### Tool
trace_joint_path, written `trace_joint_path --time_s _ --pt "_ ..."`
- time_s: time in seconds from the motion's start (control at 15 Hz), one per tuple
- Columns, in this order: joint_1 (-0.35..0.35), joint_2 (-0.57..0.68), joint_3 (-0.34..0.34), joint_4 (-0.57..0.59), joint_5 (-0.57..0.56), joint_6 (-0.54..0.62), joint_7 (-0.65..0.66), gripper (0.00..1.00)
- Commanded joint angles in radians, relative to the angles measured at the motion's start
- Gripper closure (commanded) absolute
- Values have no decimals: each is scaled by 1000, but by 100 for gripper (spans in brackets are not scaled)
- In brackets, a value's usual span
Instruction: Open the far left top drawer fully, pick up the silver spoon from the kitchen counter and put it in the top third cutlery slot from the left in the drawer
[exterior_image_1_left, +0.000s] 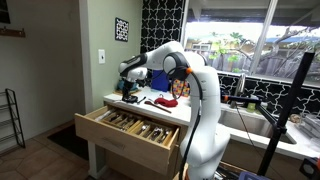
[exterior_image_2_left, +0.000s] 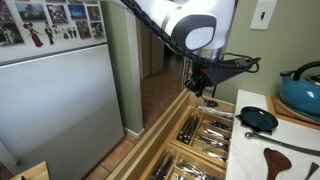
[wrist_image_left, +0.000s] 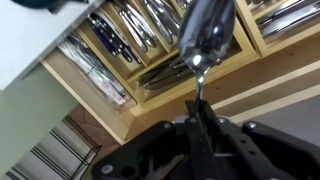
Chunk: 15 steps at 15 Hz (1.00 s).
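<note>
Wrist view: the gripper (wrist_image_left: 197, 110) enters from the bottom edge, its jaws clenched on the thin handle of the silver spoon (wrist_image_left: 205, 38). The spoon's bowl points away from the fingers, towards the compartments. The far left top drawer (wrist_image_left: 262, 74) is pulled out beneath it, and its narrow slots hold knives and other cutlery. The spoon hangs above the slots and is not yet laid in one; which slot lies directly under it cannot be told. The kitchen counter (wrist_image_left: 28, 40) shows as a white area at the upper left.

In both exterior views the gripper (exterior_image_2_left: 204, 90) hovers over the open drawer (exterior_image_2_left: 160, 142), beside the counter (exterior_image_2_left: 250, 152) edge. A black pan (exterior_image_2_left: 258, 119), a teal pot (exterior_image_2_left: 301, 94) and a wooden spatula (exterior_image_2_left: 287, 160) rest on the counter.
</note>
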Motion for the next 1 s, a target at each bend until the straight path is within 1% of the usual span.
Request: trace_joint_path --time_s 0.0,0.27,0.53,0.73,0.93 --pt "-1 96 40 79 59 -36 -188 98" --pt "-15 182 79 130 74 -75 -381 98" --pt "-20 262 84 179 35 -128 -561 98" --pt "-20 312 75 208 21 -160 -636 98" --pt "-20 350 66 233 15 -162 -656 98"
